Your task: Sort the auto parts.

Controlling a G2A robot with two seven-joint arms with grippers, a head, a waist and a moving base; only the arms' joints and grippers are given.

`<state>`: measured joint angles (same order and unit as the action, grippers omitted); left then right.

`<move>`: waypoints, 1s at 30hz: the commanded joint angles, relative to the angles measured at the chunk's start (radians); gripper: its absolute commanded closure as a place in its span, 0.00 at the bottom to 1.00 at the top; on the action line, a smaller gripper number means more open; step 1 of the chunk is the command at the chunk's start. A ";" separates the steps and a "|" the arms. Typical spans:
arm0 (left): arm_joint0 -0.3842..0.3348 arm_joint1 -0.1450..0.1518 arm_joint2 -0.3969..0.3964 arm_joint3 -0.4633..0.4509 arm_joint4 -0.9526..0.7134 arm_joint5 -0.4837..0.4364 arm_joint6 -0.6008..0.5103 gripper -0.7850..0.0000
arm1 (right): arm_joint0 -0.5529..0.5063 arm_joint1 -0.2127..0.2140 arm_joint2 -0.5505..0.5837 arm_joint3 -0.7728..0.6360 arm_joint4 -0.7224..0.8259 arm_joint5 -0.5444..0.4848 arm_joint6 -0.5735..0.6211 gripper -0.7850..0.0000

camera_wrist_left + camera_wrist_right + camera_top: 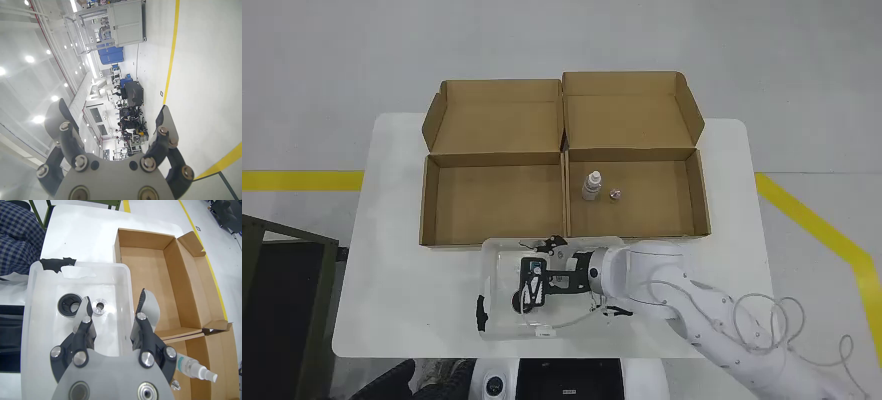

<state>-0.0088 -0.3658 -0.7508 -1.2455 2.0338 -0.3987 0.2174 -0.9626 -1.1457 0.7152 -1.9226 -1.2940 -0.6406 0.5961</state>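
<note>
A clear plastic bin (492, 248) stands at the table's front edge. In it lie a black cylindrical bearing (68, 307) and a silver metal ring (99, 308), side by side. My right gripper (115, 294) hangs open just above the bin, nothing between its fingers; one fingertip (87, 306) sits over the gap between the two parts. From above, the right gripper (532, 283) covers the middle of the bin. My left gripper (113, 106) is open and holds nothing, pointing out at the room.
Two open cardboard boxes stand behind the bin. The left box (492, 205) is empty. The right box (687, 205) holds a white spray bottle (590, 185) and a small metal part (612, 194). Black tape (56, 264) marks the bin's rim.
</note>
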 commanded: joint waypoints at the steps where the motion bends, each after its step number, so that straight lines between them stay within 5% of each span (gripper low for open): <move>1: 0.000 0.000 0.000 0.000 0.000 0.000 0.000 0.00 | 0.003 -0.004 -0.012 0.012 -0.009 -0.006 0.000 0.43; 13: 0.000 0.000 0.000 0.000 0.000 0.000 0.000 0.00 | 0.001 -0.014 -0.029 0.091 -0.043 -0.016 -0.001 0.52; 30: 0.000 0.000 0.000 0.000 0.000 0.000 0.000 0.00 | 0.015 -0.038 -0.056 0.171 -0.047 -0.020 -0.012 0.53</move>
<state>-0.0088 -0.3658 -0.7508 -1.2455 2.0338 -0.3987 0.2174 -0.9484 -1.1820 0.6602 -1.7557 -1.3420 -0.6601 0.5849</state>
